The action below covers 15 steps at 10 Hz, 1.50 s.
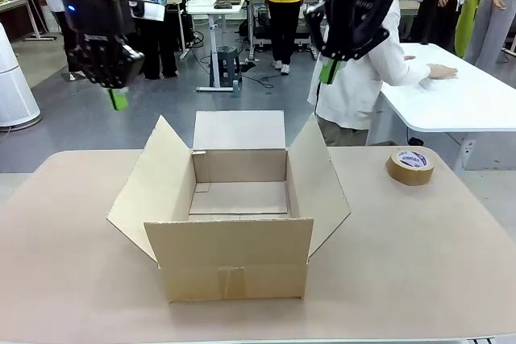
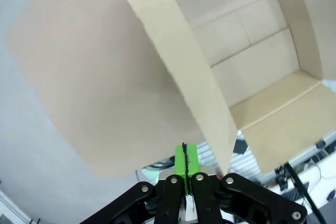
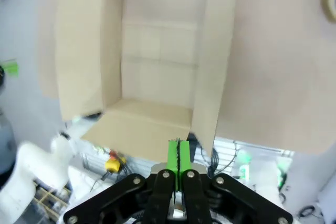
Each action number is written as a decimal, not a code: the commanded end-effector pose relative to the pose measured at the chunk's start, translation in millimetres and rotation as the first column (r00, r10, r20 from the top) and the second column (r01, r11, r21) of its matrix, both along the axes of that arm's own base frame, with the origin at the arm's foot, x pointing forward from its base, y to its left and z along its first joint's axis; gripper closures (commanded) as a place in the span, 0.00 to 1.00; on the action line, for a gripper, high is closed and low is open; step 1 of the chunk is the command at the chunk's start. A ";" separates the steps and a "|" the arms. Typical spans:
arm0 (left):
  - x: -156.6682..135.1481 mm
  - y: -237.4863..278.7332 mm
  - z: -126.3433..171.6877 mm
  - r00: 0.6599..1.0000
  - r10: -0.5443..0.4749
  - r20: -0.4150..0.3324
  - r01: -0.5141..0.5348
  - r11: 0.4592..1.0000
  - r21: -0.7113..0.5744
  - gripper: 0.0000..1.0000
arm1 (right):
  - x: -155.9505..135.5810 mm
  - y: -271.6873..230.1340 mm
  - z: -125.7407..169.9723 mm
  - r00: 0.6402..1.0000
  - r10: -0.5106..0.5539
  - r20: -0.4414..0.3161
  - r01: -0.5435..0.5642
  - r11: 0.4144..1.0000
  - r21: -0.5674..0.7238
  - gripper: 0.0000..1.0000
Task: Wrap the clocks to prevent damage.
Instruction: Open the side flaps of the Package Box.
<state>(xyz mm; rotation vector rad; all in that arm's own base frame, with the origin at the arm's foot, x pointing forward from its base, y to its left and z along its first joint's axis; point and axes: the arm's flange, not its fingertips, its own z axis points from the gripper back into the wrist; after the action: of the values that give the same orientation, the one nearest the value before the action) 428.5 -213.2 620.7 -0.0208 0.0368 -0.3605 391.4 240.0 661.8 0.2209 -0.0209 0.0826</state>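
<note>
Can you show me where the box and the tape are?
box (image 1: 230,259), front view, on its near wall.
tape (image 1: 410,166), front view, on the roll's top face.

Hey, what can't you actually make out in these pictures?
Front view: the near strip of the cardboard box floor, hidden behind its front wall.
Front view: print on the tape roll, too small to read.
Right wrist view: the same roll, mostly cut off by the right edge.
</note>
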 end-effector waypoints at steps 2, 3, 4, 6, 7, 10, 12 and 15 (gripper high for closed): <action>-13.4 -19.6 -42.9 0.969 0.168 0.179 -0.178 0.983 0.040 1.00 | -7.3 27.3 -73.2 0.986 -0.169 0.010 0.169 0.981 -0.097 0.99; -16.6 -21.4 -53.2 0.959 0.180 0.220 -0.194 0.980 0.045 1.00 | -4.4 29.6 -88.4 0.980 -0.198 0.032 0.200 0.972 -0.119 0.99; -19.2 -22.9 -61.8 0.953 0.176 0.248 -0.197 0.978 0.062 1.00 | -2.5 31.9 -99.9 0.976 -0.209 0.058 0.215 0.967 -0.136 0.99; -19.7 -23.1 -81.0 0.948 0.173 0.268 -0.199 0.978 0.071 1.00 | 1.9 31.7 -121.0 0.971 -0.222 0.092 0.234 0.960 -0.155 0.99; -18.0 -22.2 -91.4 0.950 0.184 0.253 -0.203 0.978 0.051 1.00 | 5.6 30.4 -132.5 0.973 -0.217 0.077 0.227 0.962 -0.151 0.99; -13.1 -18.2 -95.7 0.947 0.222 0.231 -0.224 0.974 -0.017 1.00 | 16.7 23.9 -150.3 0.973 -0.228 0.037 0.231 0.964 -0.131 0.99; -11.1 -19.0 -97.9 0.949 0.229 0.217 -0.225 0.973 -0.040 1.00 | 22.9 21.3 -159.6 0.972 -0.236 0.016 0.236 0.962 -0.138 0.99; -8.1 -21.2 -101.8 0.958 0.223 0.182 -0.210 0.974 -0.088 1.00 | 29.9 16.5 -168.8 0.968 -0.249 -0.007 0.245 0.957 -0.155 0.99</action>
<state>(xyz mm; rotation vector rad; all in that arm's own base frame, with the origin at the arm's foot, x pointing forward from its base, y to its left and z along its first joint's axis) 421.0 -234.0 522.1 -0.0157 -0.1547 -0.1377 420.9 255.1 498.2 0.0670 -0.0107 -0.1506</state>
